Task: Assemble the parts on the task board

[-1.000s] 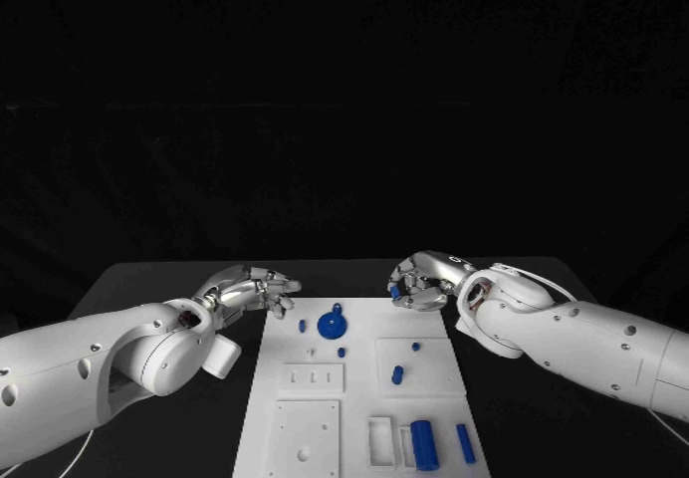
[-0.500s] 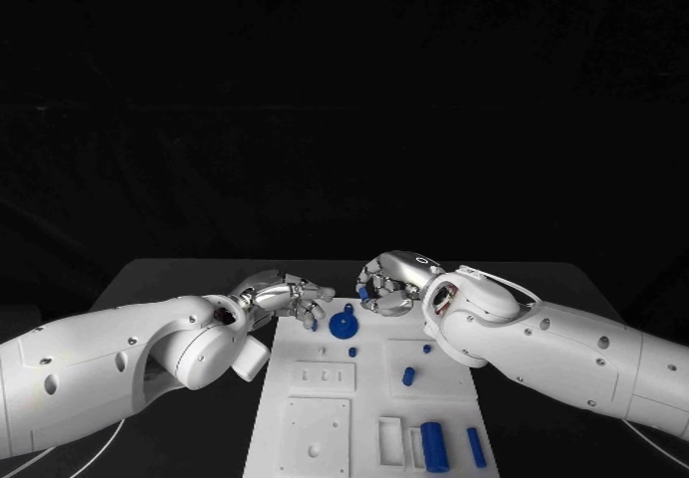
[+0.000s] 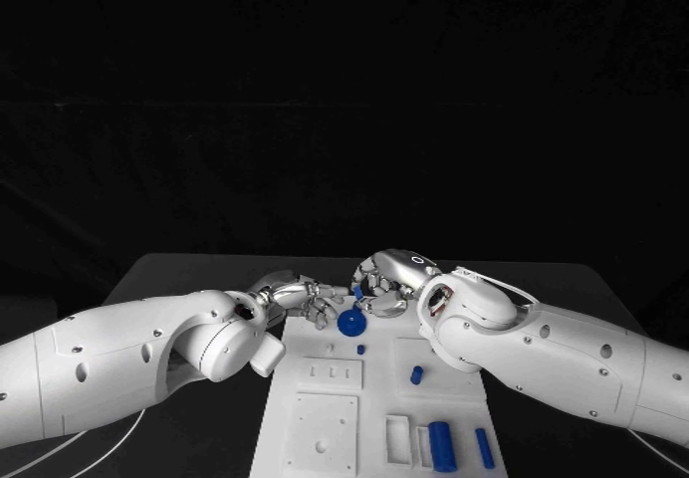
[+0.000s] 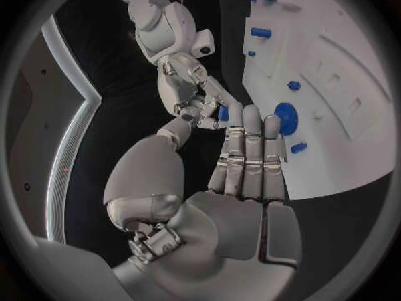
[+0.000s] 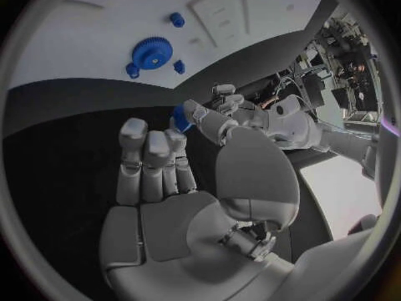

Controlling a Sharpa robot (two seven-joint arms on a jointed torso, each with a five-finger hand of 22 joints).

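Observation:
The white task board [image 3: 334, 413] lies in the middle of the table, with a blue gear [image 3: 350, 320] at its far end. Above that far end my right hand [image 3: 387, 283] pinches a small blue part [image 5: 181, 119] between thumb and fingers. My left hand [image 3: 308, 296] is beside it, its fingers [image 4: 246, 150] straight with nothing in them, their tips almost at the part [image 4: 222, 114]. The gear [image 4: 285, 117] lies just beyond the left fingertips. In the right wrist view the gear [image 5: 152, 50] sits on the board [image 5: 83, 40] past the right hand [image 5: 167, 174].
Small blue pegs [image 3: 360, 350] [image 3: 416, 374] stand on the board on the near side of the gear. A thick blue cylinder [image 3: 442, 445] and a thinner blue rod [image 3: 484, 448] lie at the board's near right corner. Both white forearms flank the board.
Both hands have closed in on each other over the board's far end, the right one still holding the small blue part. The head view has shifted a little.

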